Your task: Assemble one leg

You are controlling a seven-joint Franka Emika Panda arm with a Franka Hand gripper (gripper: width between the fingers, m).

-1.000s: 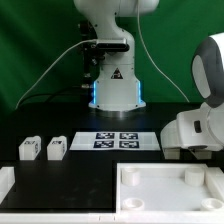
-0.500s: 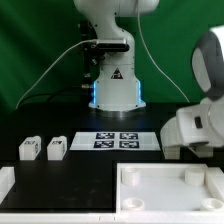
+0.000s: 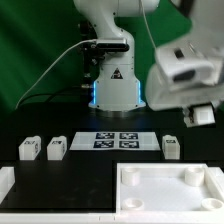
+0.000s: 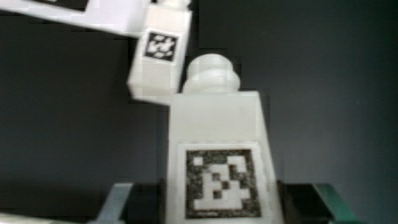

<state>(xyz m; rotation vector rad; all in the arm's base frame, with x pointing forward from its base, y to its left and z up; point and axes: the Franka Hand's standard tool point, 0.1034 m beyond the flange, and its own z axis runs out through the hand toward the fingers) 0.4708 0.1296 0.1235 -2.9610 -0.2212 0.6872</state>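
My gripper (image 4: 222,203) is shut on a white blocky leg (image 4: 217,140) with a black-and-white tag on its face and a rounded knob at its far end. In the exterior view the gripper (image 3: 200,116) hangs raised above the table on the exterior view's right, and the held leg is hard to make out there. Another leg (image 3: 171,147) lies on the table below it, beside the marker board (image 3: 116,141); it also shows in the wrist view (image 4: 160,55). Two more legs (image 3: 29,149) (image 3: 56,149) lie at the exterior view's left.
A wide white rimmed panel (image 3: 165,197) lies at the front on the exterior view's right. A white part (image 3: 5,184) sits at the front left edge. The robot base (image 3: 115,90) stands behind the marker board, whose corner shows in the wrist view (image 4: 71,15).
The arm has risen from low over the table at the exterior view's right to well above it. The leg beside the marker board, hidden before, now shows.
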